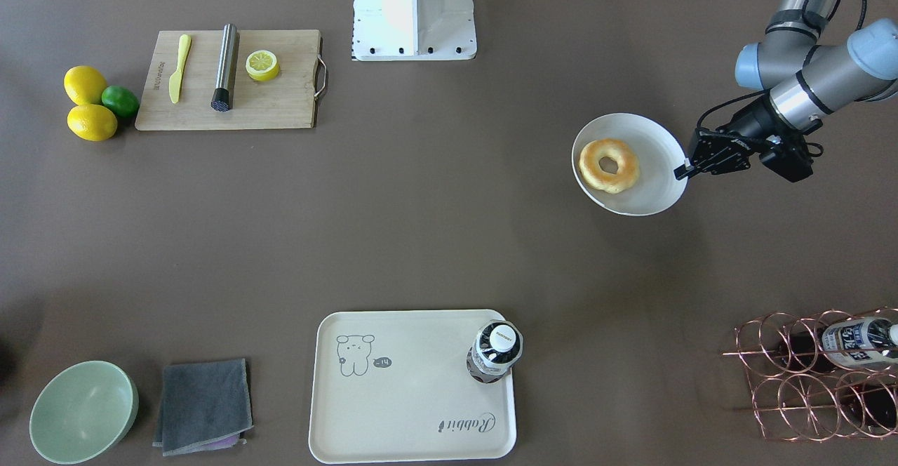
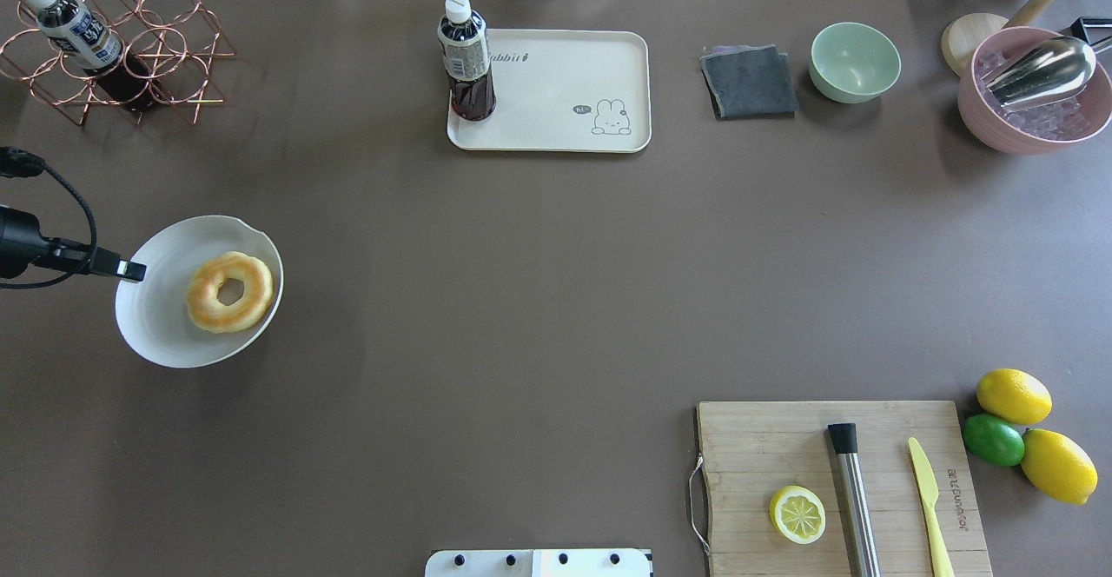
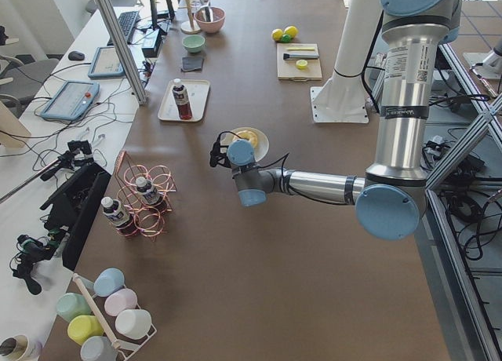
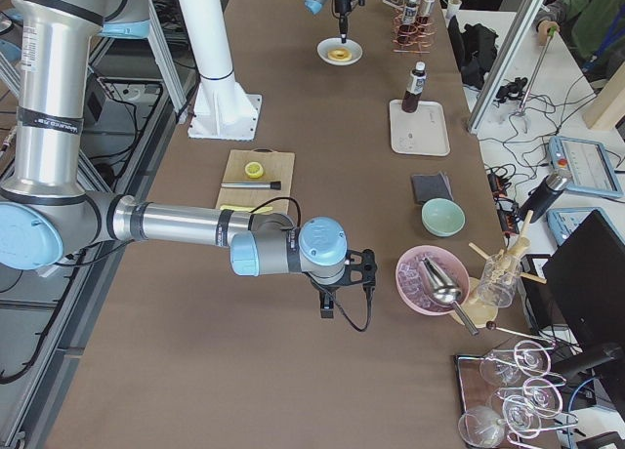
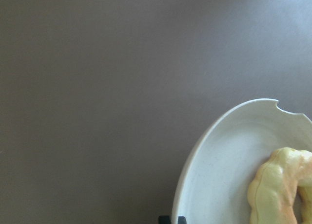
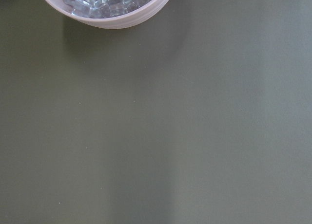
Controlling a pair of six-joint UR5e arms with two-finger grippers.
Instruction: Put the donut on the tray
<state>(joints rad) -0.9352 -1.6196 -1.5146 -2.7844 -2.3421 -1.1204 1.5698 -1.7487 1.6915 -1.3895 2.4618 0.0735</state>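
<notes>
The golden glazed donut lies on a round white plate at the table's left side, also in the overhead view and in the left wrist view. My left gripper points down at the plate's outer rim, fingers closed on it and holding the plate. The cream rabbit tray lies at the far middle edge, far from the donut. My right gripper shows only in the exterior right view, beside a pink bowl; it is open.
A dark drink bottle stands on the tray's corner. A copper wire rack with bottles is beyond the plate. A cutting board with a lemon half, lemons, a grey cloth, a green bowl and a pink ice bowl lie to the right.
</notes>
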